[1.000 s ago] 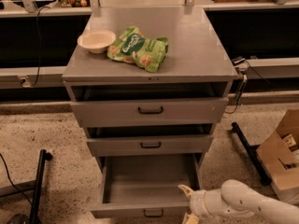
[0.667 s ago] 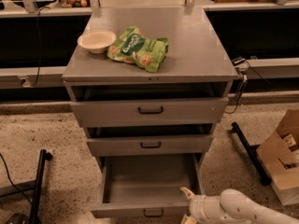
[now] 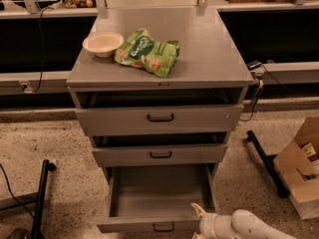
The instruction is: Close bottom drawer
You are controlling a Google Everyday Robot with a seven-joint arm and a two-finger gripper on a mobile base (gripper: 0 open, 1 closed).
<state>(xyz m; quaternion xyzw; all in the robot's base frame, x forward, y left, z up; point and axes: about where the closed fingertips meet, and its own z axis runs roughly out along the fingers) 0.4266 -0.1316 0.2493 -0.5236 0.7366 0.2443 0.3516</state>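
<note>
The bottom drawer (image 3: 159,193) is the lowest and narrowest of three grey drawers in the cabinet. It stands pulled far out and empty, with its small black bar handle (image 3: 163,227) on the front near the bottom edge of the view. My gripper (image 3: 197,223) is at the bottom right, right next to the drawer front's right corner. Its pale fingers (image 3: 196,210) are spread open and hold nothing. My white arm (image 3: 249,228) runs off to the lower right.
The top drawer (image 3: 159,118) and middle drawer (image 3: 159,155) stand slightly out. A bowl (image 3: 102,44) and a green snack bag (image 3: 148,51) lie on the cabinet top. A cardboard box (image 3: 299,173) and a black bar (image 3: 264,163) are on the floor at right, and a black stand (image 3: 40,198) at left.
My arm has drawn lower and left in the view, so less of it shows. The gripper stays at the drawer front's right corner. The drawer has not visibly moved.
</note>
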